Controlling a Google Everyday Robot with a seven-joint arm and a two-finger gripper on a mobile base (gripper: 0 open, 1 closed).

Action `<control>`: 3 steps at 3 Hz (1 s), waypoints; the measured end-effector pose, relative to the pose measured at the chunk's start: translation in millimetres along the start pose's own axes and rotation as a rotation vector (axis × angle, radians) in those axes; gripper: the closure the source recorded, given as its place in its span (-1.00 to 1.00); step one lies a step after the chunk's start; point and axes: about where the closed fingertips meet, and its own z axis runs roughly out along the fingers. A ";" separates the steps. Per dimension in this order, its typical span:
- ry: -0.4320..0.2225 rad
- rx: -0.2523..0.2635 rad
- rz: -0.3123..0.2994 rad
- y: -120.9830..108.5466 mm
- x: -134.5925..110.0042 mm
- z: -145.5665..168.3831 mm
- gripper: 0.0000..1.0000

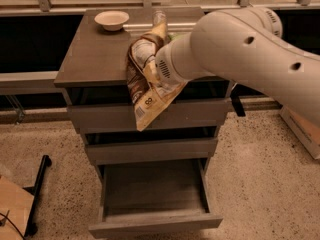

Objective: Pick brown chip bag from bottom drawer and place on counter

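The brown chip bag [146,86] hangs in the air in front of the counter's [92,59] front edge. Its top is above the counter surface and its pale lower end dangles over the top drawer front. My gripper [154,66] is at the end of the big white arm. It is shut on the bag's upper part and in plain view in front of the bag. The bottom drawer [155,223] is pulled open below, and its inside shows nothing in it.
A white bowl [111,20] and a clear bottle [159,18] stand at the back of the counter. A sliver of a green bag [172,35] shows behind the arm. The two upper drawers are partly open. A black stand [37,184] and cardboard [12,204] are at the left, and a box [302,129] is on the floor at the right.
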 end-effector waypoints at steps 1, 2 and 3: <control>-0.023 -0.003 0.023 -16.5 -23.8 28.0 1.00; -0.034 -0.001 0.030 -36.2 -47.4 54.7 1.00; -0.042 -0.002 0.024 -59.9 -74.8 87.7 1.00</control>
